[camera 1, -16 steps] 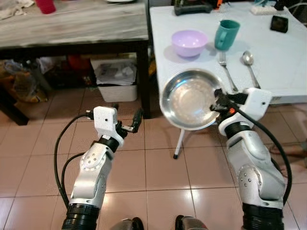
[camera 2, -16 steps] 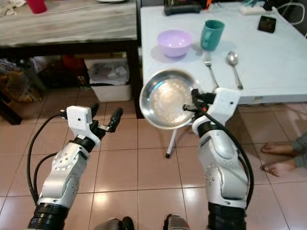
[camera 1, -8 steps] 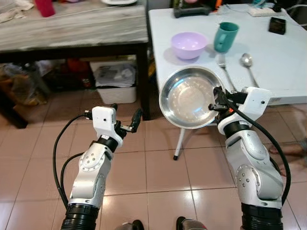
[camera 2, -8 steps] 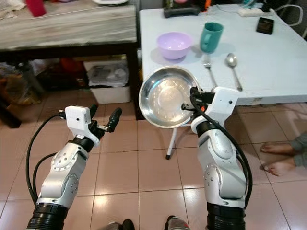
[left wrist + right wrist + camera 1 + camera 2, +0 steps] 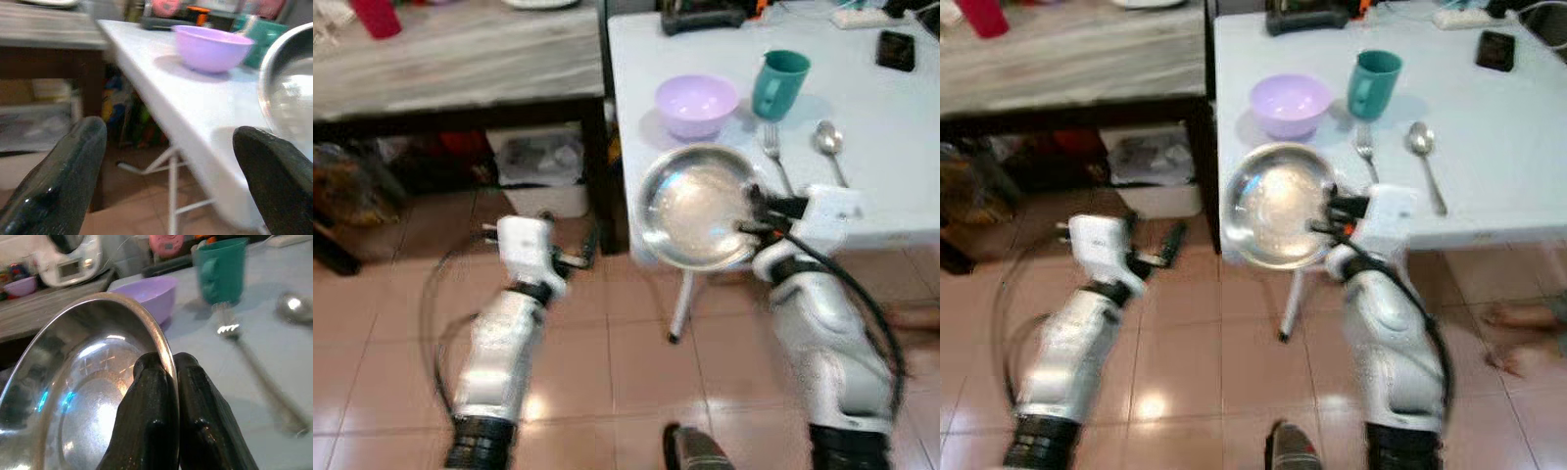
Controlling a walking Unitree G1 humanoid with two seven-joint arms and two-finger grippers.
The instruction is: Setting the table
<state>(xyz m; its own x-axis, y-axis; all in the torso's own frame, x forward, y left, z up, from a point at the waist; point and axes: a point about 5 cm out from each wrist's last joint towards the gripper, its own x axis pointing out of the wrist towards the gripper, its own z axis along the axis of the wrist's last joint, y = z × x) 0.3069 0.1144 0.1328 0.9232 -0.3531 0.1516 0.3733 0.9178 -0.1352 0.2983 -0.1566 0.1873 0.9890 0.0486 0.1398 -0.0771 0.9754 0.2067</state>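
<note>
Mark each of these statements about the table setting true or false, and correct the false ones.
1. The right hand pinches the rim of the steel plate. True.
2. The left hand holds the teal mug. False: its fingers are spread open with nothing between them; the teal mug stands on the white table.
3. The fork and the spoon lie side by side in front of the mug. True.
4. The lilac bowl sits on the wooden table. False: it stands on the white table, beside the mug.
5. The steel plate lies flat on the table. False: it is held tilted at the table's near edge.
</note>
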